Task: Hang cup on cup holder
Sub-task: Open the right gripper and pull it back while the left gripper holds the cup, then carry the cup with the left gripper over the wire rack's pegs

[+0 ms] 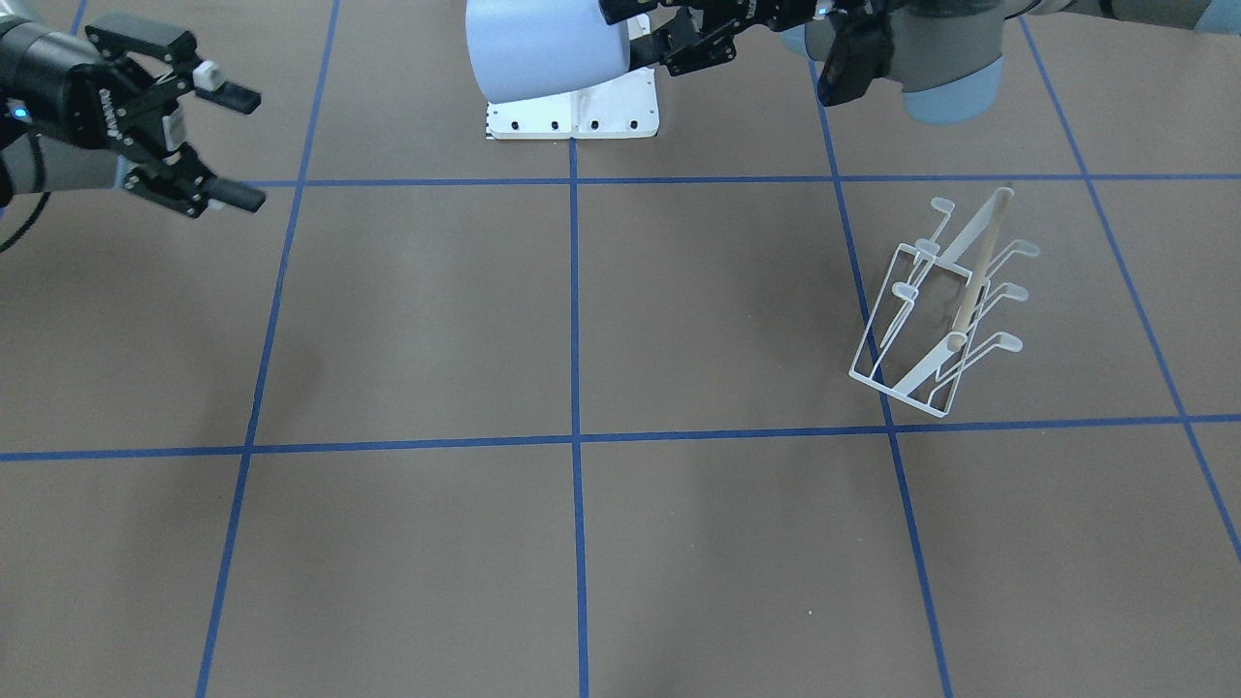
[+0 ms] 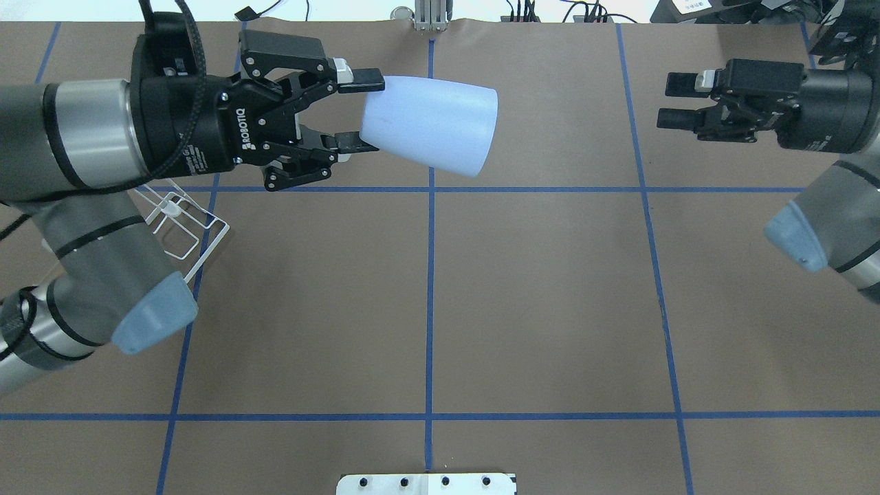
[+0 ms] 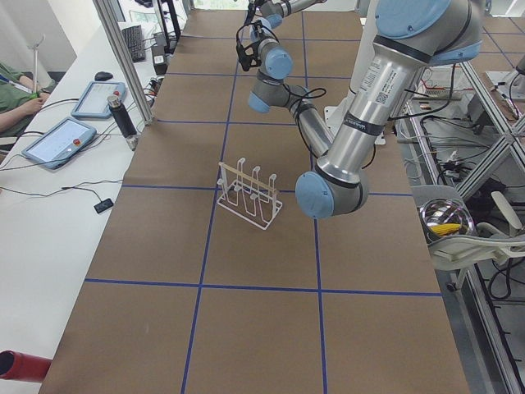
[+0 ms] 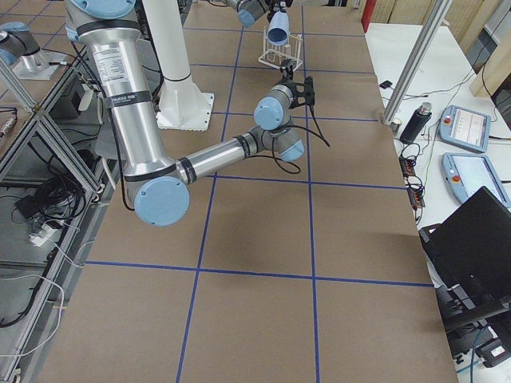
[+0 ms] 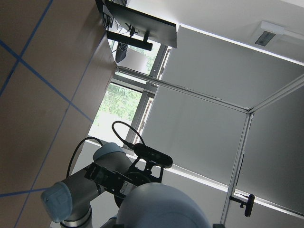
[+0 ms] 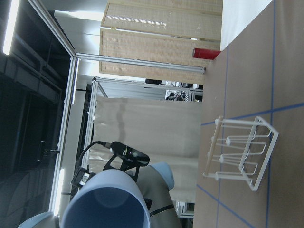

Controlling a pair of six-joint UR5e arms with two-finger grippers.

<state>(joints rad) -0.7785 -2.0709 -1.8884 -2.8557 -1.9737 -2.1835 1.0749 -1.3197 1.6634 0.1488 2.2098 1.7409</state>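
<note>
My left gripper (image 2: pixel 361 111) is shut on the narrow base end of the pale blue cup (image 2: pixel 433 124) and holds it on its side high above the table, mouth toward my right gripper. The cup also shows in the front view (image 1: pixel 548 48) and, mouth-on, in the right wrist view (image 6: pixel 107 202). The white wire cup holder (image 1: pixel 940 310) stands on the table on my left side, with no cup on its prongs. In the overhead view it (image 2: pixel 182 227) is partly hidden under my left arm. My right gripper (image 2: pixel 674 102) is open and empty, well apart from the cup.
The white bolted robot pedestal (image 1: pixel 572 111) sits at my base edge. Blue tape lines (image 2: pixel 430 309) cross the brown table. Tablets and cables (image 3: pixel 61 139) lie along the operators' side bench.
</note>
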